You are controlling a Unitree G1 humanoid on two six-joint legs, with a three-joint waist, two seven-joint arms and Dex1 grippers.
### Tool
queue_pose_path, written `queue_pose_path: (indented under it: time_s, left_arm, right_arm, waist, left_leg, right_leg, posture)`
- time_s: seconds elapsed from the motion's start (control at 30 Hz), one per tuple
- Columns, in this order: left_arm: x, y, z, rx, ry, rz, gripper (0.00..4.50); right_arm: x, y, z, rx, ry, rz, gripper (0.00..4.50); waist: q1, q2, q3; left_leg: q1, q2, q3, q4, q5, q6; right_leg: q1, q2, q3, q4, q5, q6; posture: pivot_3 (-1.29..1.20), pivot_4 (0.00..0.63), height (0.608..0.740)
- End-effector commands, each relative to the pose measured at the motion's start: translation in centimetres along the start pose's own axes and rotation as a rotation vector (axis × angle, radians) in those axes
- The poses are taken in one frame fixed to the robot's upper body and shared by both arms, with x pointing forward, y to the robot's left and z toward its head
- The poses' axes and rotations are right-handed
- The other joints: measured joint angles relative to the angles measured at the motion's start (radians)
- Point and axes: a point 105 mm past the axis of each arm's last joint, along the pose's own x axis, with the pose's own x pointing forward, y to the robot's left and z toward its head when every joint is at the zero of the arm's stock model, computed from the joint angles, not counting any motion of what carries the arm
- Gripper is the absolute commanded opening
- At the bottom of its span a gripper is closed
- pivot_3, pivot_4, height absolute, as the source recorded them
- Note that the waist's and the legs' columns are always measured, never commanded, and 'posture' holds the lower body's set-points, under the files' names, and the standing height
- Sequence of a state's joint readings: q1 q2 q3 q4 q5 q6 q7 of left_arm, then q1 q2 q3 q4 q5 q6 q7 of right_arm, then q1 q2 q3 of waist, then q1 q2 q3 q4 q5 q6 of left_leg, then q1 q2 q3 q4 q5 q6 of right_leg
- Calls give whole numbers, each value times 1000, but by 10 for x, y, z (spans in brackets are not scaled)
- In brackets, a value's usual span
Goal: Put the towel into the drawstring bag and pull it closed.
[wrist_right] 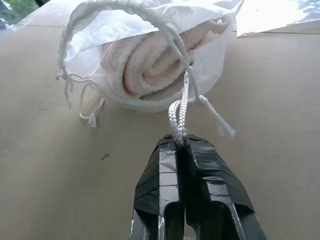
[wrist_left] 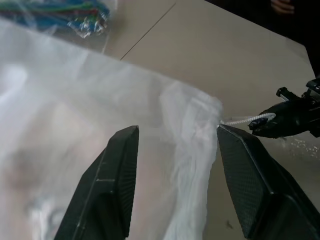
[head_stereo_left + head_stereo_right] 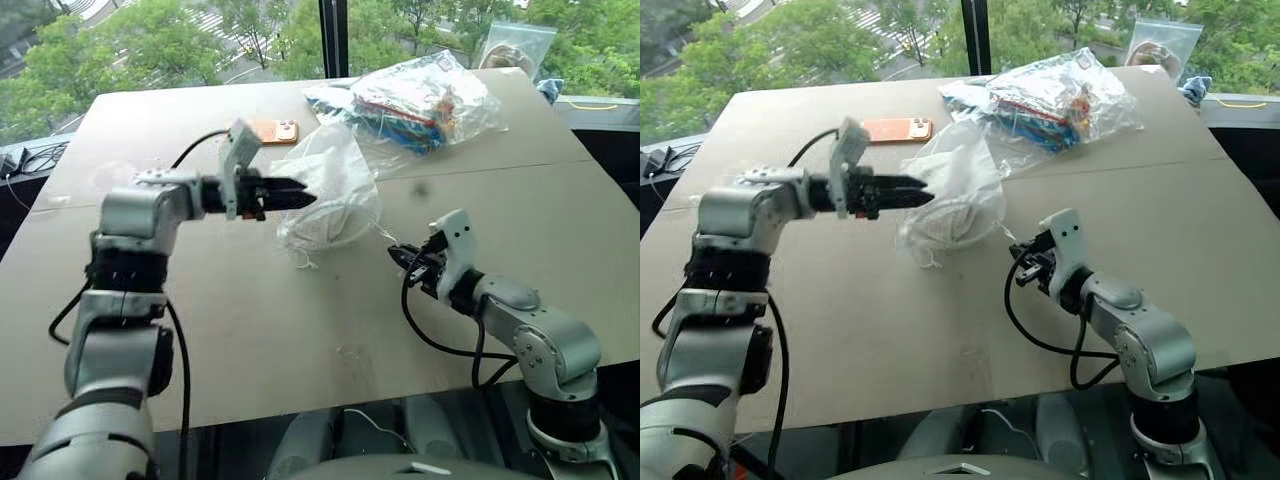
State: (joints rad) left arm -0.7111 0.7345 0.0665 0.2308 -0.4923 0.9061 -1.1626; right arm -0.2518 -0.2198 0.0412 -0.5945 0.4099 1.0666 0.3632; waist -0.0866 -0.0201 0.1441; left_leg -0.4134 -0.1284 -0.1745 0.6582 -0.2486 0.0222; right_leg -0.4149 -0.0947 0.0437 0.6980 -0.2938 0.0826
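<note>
Nearest, the right gripper (image 1: 182, 142) is clamped shut on a cord (image 1: 180, 107) of the bag (image 3: 330, 195). Mid-table, the bag lies with the rolled towel (image 1: 150, 62) inside, its mouth not yet drawn. The left gripper (image 2: 175, 145) moves half open through the air above the bag, gripping nothing. Thin, limp and light, the bag is best held by its cords. Beyond lies a plastic bag (image 3: 420, 100).

Table (image 3: 250, 330): tan, flat, spanning the view, a seam running across it.
Drawstring bag (image 3: 330, 200): lying near the middle, holding the rolled towel (image 1: 150, 65), loose cords trailing on the top.
Plastic bag (image 3: 420, 100): resting at the far side, holding colourful items.
Phone (image 3: 272, 131): lying flat, just beside the plastic bag.
</note>
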Motion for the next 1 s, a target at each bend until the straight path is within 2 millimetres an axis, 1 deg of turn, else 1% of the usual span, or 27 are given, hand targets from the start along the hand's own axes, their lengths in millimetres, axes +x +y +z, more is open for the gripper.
queue_pose_path:
  time_s: [0.03,0.1,0.17,0.23,0.33,0.4,0.5,0.6,0.73,0.87,0.93,0.97,1.0]
  left_arm:
    - [-24,-14,-1,-8,-38,43,2407]
    - [-29,-9,-14,-33,-35,101,2407]
    - [-34,-4,-26,-52,-28,153,2407]
    - [-33,-6,-44,-26,36,169,2407]
    - [-21,-9,-69,-2,72,219,2407]
    - [-11,-9,-78,1,57,260,2407]
    - [3,-9,-80,-27,2,301,2407]
    - [16,-12,-81,-57,-26,301,2407]
    - [36,-15,-80,-75,-48,316,2407]
    - [52,-16,-82,-68,-33,356,2407]
    - [57,-13,-85,-46,-19,394,1883]
    - [57,-9,-87,-45,-13,434,1755]
    - [57,-4,-89,-43,-9,467,1188]
  right_arm:
    - [-2,11,12,-19,-42,45,0]
    - [-2,11,13,-23,-39,53,0]
    - [-4,9,15,-23,-40,56,0]
    - [-5,5,15,-34,-29,54,0]
    - [-6,-1,15,-43,-22,45,0]
    - [-7,-2,15,-45,-22,42,0]
    - [-7,-2,15,-44,-21,41,0]
    - [-8,-1,13,-40,-17,39,0]
    - [-8,0,12,-38,-15,35,0]
    - [-10,0,12,-38,-14,29,0]
    - [-10,1,12,-37,-15,29,0]
    - [-10,1,12,-38,-16,27,0]
    - [-10,1,12,-37,-19,24,0]
  waist:
    - [3,0,0]
    - [25,0,0]
    - [37,0,0]
    - [43,0,0]
    - [47,0,0]
    - [52,0,0]
    - [53,0,0]
    - [51,0,0]
    - [50,0,0]
    - [53,1,-1]
    - [59,3,-3]
    - [63,4,-4]
    - [68,4,-4]
  left_leg:
    - [0,0,0,0,0,0]
    - [0,0,0,1,0,0]
    - [0,0,-1,2,0,0]
    - [1,0,0,2,0,0]
    - [1,0,0,2,0,0]
    - [1,0,0,1,0,0]
    - [1,0,0,1,0,0]
    - [1,0,0,1,0,0]
    - [1,0,1,1,0,0]
    - [1,0,1,2,0,0]
    - [1,-1,1,2,0,0]
    - [1,-1,1,3,0,0]
    - [1,-1,1,3,0,0]
  right_leg:
    - [0,0,0,0,0,0]
    - [1,0,-1,0,0,0]
    - [2,0,-2,-1,0,0]
    - [2,-1,-1,-1,0,0]
    - [2,-1,-1,-1,0,0]
    - [2,-2,-1,-1,0,0]
    - [2,-1,-2,-1,0,0]
    - [2,-1,-1,-1,0,0]
    - [2,-1,-1,-1,0,0]
    - [3,-2,-1,-1,0,0]
    - [3,-2,-1,-1,0,0]
    - [3,-2,-2,-1,0,0]
    - [3,-2,-2,-1,0,0]
  posture:
    - [0,150,740]
    - [0,150,740]
    - [0,150,740]
    - [0,150,740]
    - [0,150,740]
    - [0,150,740]
    - [0,150,740]
    - [0,150,740]
    - [0,150,740]
    - [0,150,740]
    - [0,150,740]
    - [0,150,740]
    - [0,150,740]
